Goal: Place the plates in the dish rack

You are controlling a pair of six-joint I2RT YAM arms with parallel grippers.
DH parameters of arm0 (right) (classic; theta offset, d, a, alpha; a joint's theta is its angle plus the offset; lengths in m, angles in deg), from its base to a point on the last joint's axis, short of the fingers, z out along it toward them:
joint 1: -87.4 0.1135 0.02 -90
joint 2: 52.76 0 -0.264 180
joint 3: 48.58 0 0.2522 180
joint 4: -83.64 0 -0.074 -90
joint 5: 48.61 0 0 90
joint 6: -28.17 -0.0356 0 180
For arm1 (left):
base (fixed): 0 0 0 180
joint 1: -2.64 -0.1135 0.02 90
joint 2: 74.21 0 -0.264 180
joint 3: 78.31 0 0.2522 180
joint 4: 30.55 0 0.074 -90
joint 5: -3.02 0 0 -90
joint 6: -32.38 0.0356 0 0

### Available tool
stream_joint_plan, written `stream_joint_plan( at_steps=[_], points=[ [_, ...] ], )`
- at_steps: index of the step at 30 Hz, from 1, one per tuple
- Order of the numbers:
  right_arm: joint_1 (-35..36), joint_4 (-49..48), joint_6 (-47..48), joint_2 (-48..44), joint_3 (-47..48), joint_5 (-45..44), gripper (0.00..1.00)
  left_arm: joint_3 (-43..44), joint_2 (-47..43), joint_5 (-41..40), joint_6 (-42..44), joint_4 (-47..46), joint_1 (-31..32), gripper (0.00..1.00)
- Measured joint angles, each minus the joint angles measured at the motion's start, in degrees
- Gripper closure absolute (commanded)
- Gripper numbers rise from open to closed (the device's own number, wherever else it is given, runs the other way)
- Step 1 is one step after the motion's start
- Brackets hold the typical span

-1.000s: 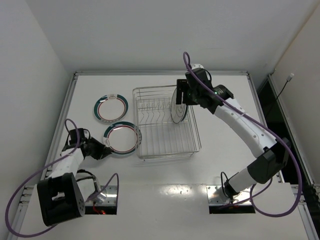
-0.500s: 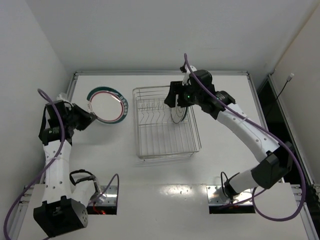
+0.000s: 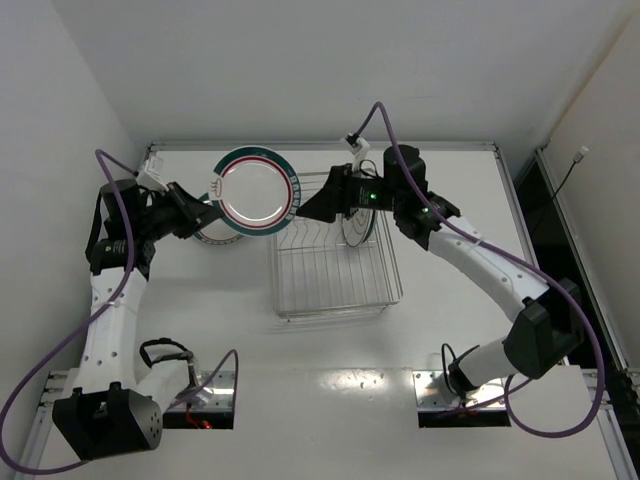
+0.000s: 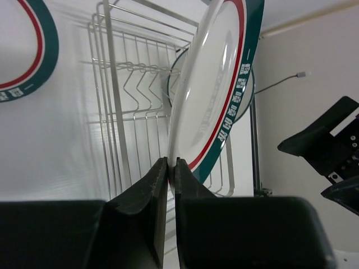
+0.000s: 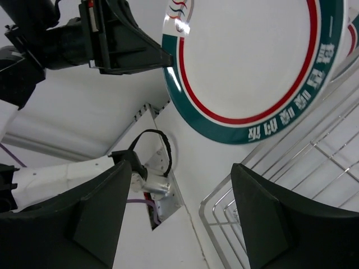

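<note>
Your left gripper pinches a white plate with a teal-and-red band; right gripper stands wide. You see three plates, one dish rack.

Table: was white and matte, with a soft glare near its front edge.
Rail: a thin metal strip ran along the table's far edge.
Walls: back wall, left wall and right wall were plain white.
Light: was even, casting faint shadows.

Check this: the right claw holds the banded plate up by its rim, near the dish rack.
Wrong arm: the left claw holds the banded plate up by its rim, near the dish rack; the left wrist view shows it. The right claw is open.
</note>
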Motion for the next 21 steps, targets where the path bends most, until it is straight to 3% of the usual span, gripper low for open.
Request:
stream_joint_plan(
  at_steps=[21],
  points=[
    [-2.6,-3.9,-2.4,1.1,-6.3,-0.6,0.34,-0.1,0.7,4.0,-3.7,-4.2,4.5,1.0]
  ],
)
